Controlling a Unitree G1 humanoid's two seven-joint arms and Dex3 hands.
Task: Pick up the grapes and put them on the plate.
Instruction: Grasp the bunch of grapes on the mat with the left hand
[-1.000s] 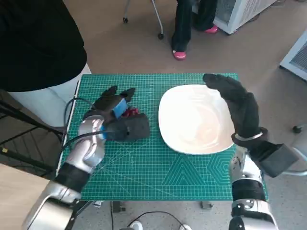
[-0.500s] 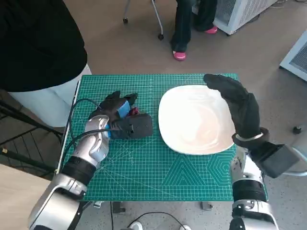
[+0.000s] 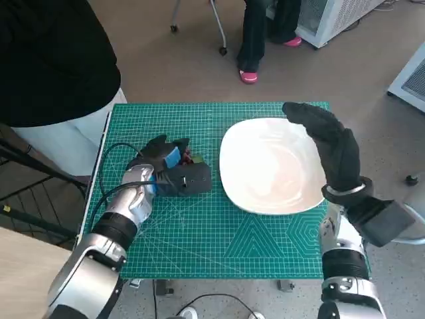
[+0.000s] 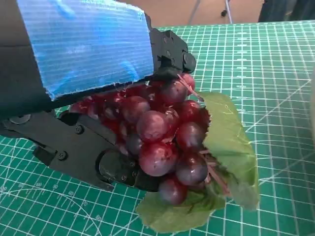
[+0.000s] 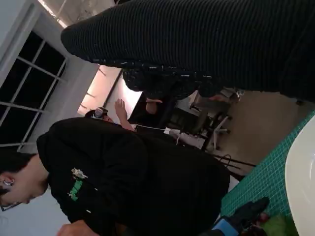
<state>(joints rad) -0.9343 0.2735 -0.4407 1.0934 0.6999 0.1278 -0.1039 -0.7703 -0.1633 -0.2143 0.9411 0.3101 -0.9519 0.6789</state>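
1. Head view: over the last second the left hand (image 3: pixel 166 156) has slid a little toward the plate (image 3: pixel 269 165) and drawn in over the grapes (image 3: pixel 189 158). Its forearm now reaches further onto the green cutting mat (image 3: pixel 199 226) that covers the bench. The plate and the right hand (image 3: pixel 329 143) have not moved.

2. Left wrist view: the black fingers (image 4: pixel 170 49) curl round the bunch of dark red grapes (image 4: pixel 157 132) from both sides and press against it, so the hand is holding the fruit. The green leaf (image 4: pixel 226 147) under the bunch lies close to the mat. I cannot tell whether the bunch is off the surface yet.

3. My judgement: the grasp looks made and the lift is the step in hand. The grapes sit left of the plate, near it but not touching, so the carry should be a short one to the right.

4. The right hand lies over the plate's far right rim with its gloved fingers stretched out and holding nothing. It hovers and does not rest on the rim.

5. Count: one bunch of grapes with one leaf, one white plate, one mat, two robot hands. One person (image 5: pixel 113 182) in a black top sits beside the bench, and another person's legs (image 3: pixel 255 33) stand beyond it.
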